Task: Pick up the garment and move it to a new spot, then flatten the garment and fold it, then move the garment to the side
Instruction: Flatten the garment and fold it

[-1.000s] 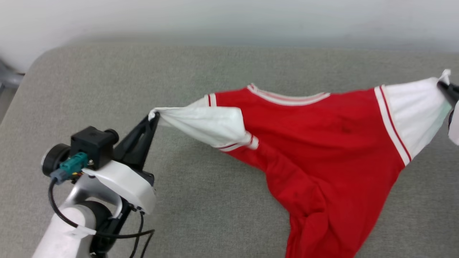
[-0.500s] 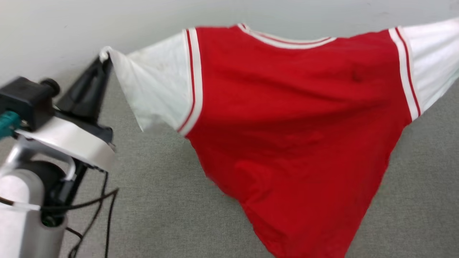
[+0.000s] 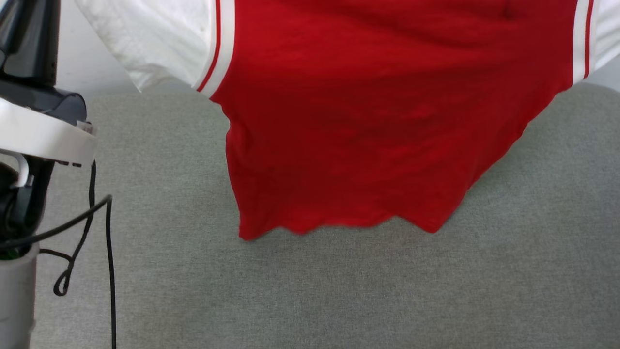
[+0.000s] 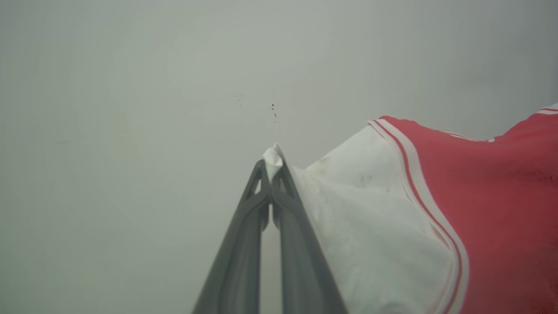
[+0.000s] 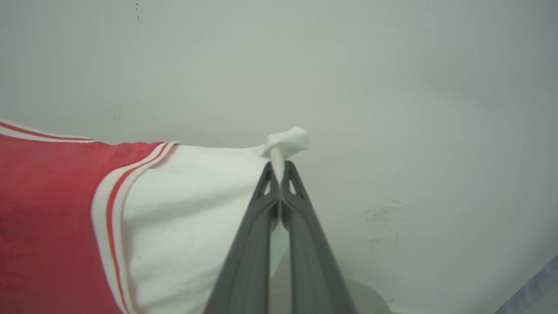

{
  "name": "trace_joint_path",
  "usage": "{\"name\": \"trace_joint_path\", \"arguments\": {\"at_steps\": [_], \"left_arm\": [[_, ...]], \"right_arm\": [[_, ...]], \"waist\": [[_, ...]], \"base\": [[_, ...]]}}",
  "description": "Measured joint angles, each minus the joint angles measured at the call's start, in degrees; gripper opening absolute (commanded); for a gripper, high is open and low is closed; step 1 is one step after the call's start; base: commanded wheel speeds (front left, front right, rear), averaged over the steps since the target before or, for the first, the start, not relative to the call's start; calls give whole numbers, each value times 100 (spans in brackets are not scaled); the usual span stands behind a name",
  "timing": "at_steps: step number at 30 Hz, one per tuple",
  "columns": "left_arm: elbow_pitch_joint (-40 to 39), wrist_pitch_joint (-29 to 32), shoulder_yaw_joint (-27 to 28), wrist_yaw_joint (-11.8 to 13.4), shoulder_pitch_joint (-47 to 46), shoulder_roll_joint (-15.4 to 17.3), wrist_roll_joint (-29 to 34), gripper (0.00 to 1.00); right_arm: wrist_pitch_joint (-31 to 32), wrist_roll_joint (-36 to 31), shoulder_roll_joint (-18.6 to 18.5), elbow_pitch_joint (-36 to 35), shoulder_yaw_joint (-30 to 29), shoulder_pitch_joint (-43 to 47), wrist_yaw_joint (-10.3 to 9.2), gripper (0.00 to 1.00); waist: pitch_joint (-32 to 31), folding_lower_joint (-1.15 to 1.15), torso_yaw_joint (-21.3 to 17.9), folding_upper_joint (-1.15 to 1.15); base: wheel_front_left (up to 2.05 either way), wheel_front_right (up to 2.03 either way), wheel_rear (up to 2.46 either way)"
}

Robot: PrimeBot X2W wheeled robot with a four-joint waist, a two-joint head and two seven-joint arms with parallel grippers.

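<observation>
Since one second ago, the garment (image 3: 368,121) has come up off the grey surface (image 3: 339,291). It now hangs spread above it, red body plain, hem rippled. The left end effector (image 4: 272,168) and right end effector (image 5: 279,172) are each clamped on a white sleeve tip.

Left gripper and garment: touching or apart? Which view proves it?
Touching. The left wrist view shows the left gripper shut on the garment, pinching its white sleeve tip.

- White curved shell (image 3: 41,137) under a dark housing (image 3: 46,103).
- Black cables (image 3: 110,252) looping beside a silver-grey forearm (image 3: 14,300).
- Dark-grey jaws: long tapering fingers (image 4: 239,257), triangular cut-outs near tips.
</observation>
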Motion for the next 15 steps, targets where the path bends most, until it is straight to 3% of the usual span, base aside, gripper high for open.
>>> {"name": "trace_joint_path", "arguments": {"at_steps": [8, 15], "left_arm": [[300, 159, -37, -129, -572, 188, -121, 0], [1067, 138, -250, -318, -2093, 441, -160, 0]], "right_arm": [[-112, -103, 123, 105, -141, -504, 0, 0], [-324, -360, 258, 660, -199, -1669, 0, 0]], "waist": [[441, 0, -64, 0], [1164, 1, -105, 0]], "base": [[0, 0, 0], [0, 0, 0]]}}
